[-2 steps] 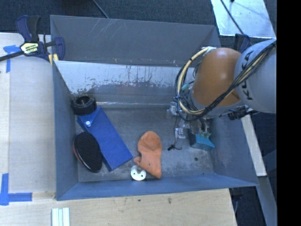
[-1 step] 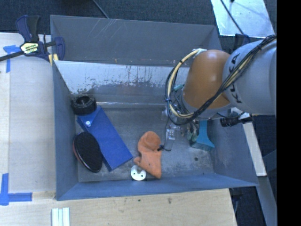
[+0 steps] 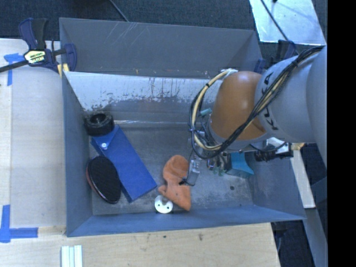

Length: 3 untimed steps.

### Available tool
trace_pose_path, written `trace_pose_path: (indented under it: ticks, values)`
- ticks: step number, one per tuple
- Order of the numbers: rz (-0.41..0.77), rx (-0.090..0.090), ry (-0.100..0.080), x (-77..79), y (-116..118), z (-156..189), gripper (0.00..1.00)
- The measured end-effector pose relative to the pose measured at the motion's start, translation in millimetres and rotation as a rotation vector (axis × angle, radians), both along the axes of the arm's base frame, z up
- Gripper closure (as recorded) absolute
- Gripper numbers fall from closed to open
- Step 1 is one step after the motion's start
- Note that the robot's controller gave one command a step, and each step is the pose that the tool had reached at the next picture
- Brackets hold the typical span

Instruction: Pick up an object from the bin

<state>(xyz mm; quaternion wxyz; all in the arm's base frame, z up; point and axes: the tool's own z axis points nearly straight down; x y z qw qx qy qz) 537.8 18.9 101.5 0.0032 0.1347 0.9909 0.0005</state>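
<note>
The claw (image 3: 192, 173) hangs low in the bin (image 3: 161, 90), just off the floor's centre toward 5 o'clock, set against the 3 o'clock edge of a crumpled orange lump (image 3: 173, 171). Whether it is spread or pressed together cannot be told; the wrist and its looped cables hide the tips. Nothing is seen pinched in it.

The lump is the nearest thing to the claw and appears to touch it, which makes it the likely pick. It lies slumped on the floor close to the front wall, soft and folded, so it should give under a squeeze rather than slide.

At the lump's 7 o'clock, just beside it, sits a small white disc (image 3: 163, 206), close enough to be nudged by a lift. At the claw's 3 o'clock a blue block (image 3: 243, 164) lies partly under the arm.

Well apart, toward 9 o'clock, a flat blue board (image 3: 125, 160) runs slantwise across the floor. A black oval (image 3: 104, 180) lies against its lower left edge, and a black ring (image 3: 99, 123) sits at its upper end, near the back wall. These 3 lie outside the claw's present reach.
</note>
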Motion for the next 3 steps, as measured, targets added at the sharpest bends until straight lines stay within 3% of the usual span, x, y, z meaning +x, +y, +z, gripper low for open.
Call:
trace_pose_path:
  ticks: [1,2,3]
  values:
    - [0.006,-0.001,0.005,-4.9,15.7,-30.8,1.0]
    - [0.007,-0.001,0.005,-4.9,15.7,-30.8,1.0]
    - [0.043,-0.001,0.004,-11.7,-14.1,57.5,1.0]
